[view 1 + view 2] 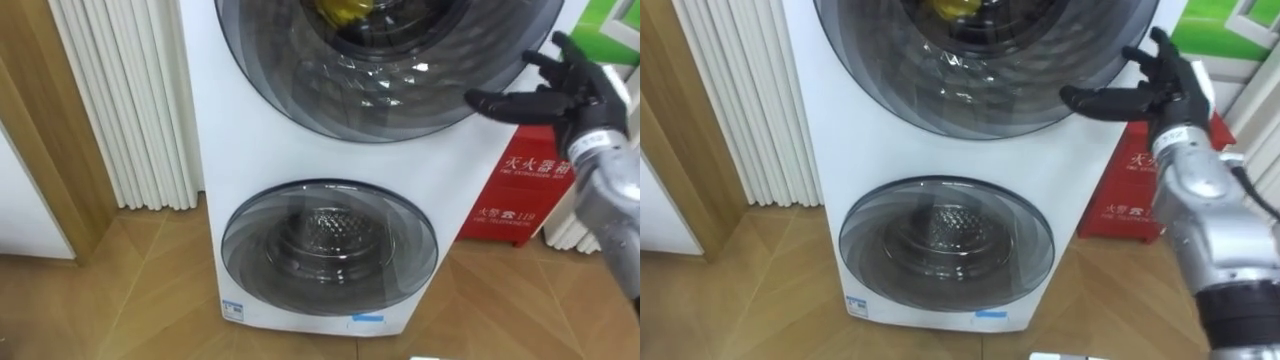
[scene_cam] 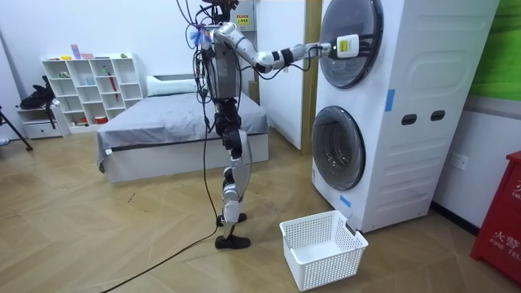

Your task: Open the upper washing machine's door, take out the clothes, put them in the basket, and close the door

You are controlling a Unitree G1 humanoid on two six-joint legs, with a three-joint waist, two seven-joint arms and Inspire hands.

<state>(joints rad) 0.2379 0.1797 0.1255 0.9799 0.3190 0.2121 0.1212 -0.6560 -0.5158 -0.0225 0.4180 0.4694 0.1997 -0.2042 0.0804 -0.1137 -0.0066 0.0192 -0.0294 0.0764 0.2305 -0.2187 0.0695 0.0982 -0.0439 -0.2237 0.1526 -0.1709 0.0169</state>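
Note:
A white stacked washing machine (image 1: 260, 170) stands right in front of me, with two round glass doors. Both the upper door (image 1: 400, 90) and the lower door (image 1: 330, 245) look closed. Behind the upper glass lies a yellow cloth (image 1: 345, 10). My right hand (image 1: 565, 85) is raised at the right rim of the upper door with straight, spread fingers, the thumb pointing at the glass; it holds nothing. In the room view I stand upright before the machine (image 2: 391, 114) with the right hand (image 2: 321, 49) reaching to the upper door (image 2: 352, 41).
A white empty laundry basket (image 2: 323, 247) sits on the wooden floor at the machine's foot. A red box (image 1: 520, 185) stands to the machine's right, a white ribbed panel (image 1: 125, 100) to its left. A bed (image 2: 163, 122) and shelf (image 2: 89, 85) are behind me.

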